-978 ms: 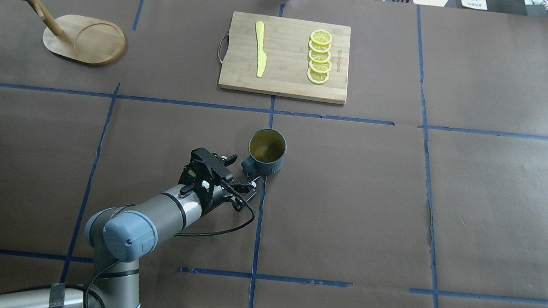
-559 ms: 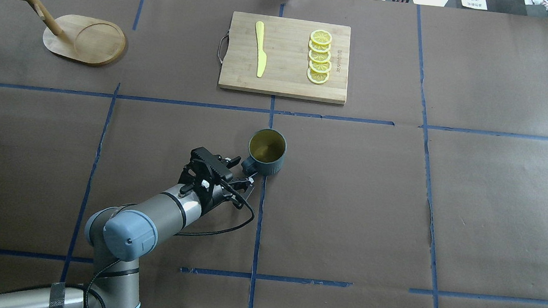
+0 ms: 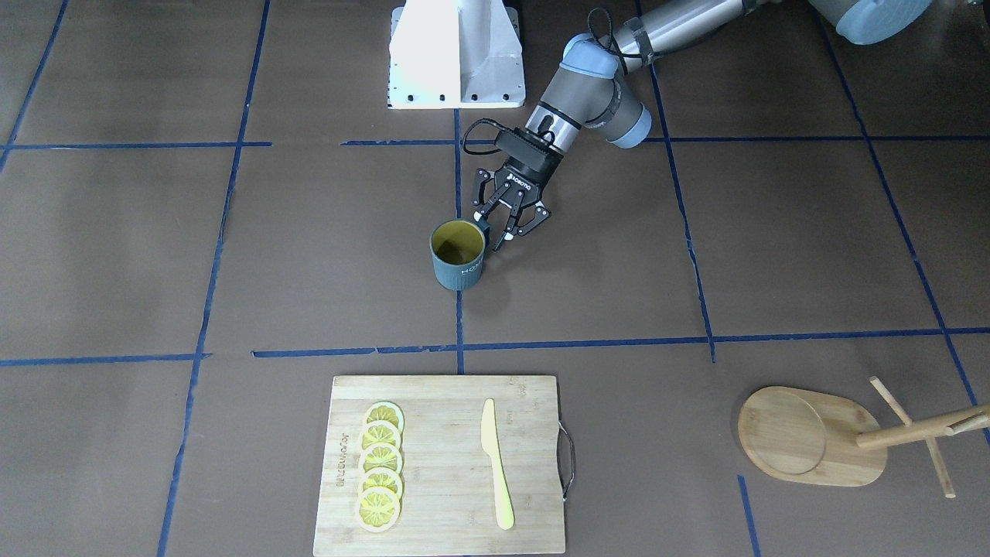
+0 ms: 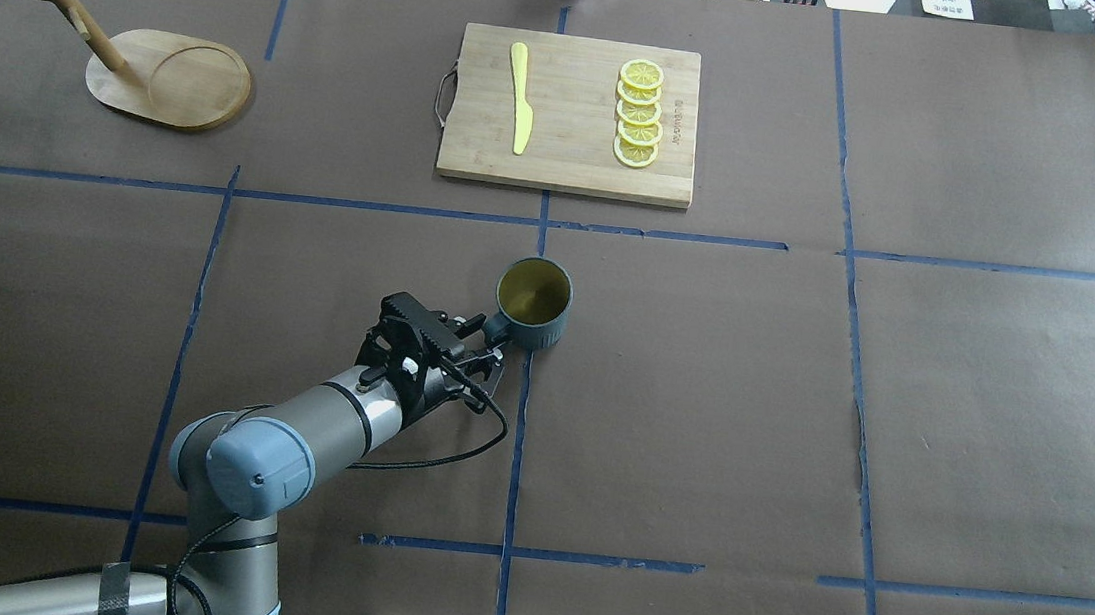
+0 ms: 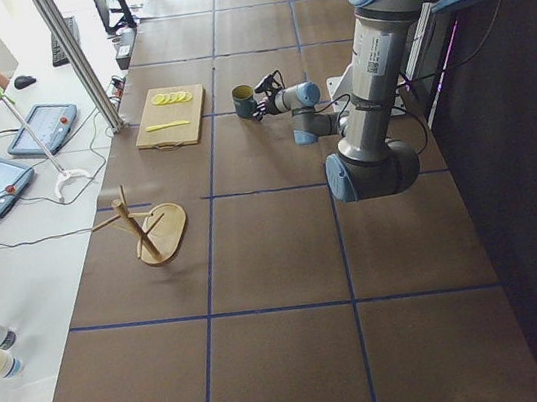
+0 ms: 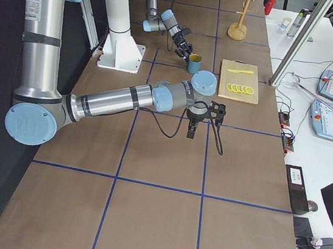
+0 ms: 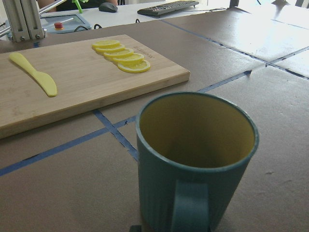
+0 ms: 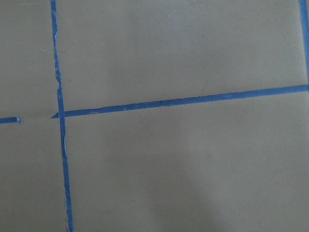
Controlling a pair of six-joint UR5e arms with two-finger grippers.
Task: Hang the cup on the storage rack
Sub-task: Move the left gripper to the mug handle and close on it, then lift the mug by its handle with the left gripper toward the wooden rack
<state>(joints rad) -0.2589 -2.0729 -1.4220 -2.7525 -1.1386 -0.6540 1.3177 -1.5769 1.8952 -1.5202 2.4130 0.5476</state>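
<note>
Left gripper [image 4: 494, 346] fingers flank the cup [image 4: 533, 304] handle, which points back at it, mid-table [image 4: 798, 422]. Clamped or not, cannot tell. Storage rack [image 4: 168, 78] stands at the far left corner.

blue-grey cup [image 4: 545, 332] upright mid-table; wooden rack [image 4: 173, 79] upright, well apart
</note>
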